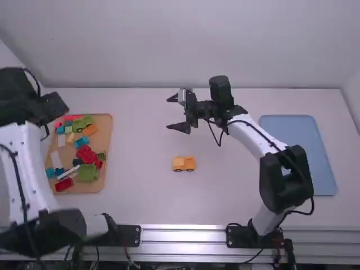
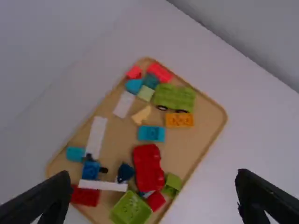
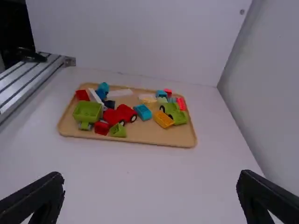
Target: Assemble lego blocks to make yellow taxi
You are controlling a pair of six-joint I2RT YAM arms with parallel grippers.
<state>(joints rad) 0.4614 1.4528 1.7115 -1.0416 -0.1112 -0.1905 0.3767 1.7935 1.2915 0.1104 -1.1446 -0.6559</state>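
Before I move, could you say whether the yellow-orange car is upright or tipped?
Upright: the yellow-orange car has its dark wheels under its body, on the table.

No readable text or label anywhere (signs and numbers included)

A pale, plain wall (image 1: 185, 45) rises behind the white table (image 1: 225, 197), with a side wall (image 3: 266, 93) adjoining.

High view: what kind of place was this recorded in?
Probably a robot lab or test bench: a robot arm mounted on a metal rail, a plain white table, and a tray of toy blocks set out.
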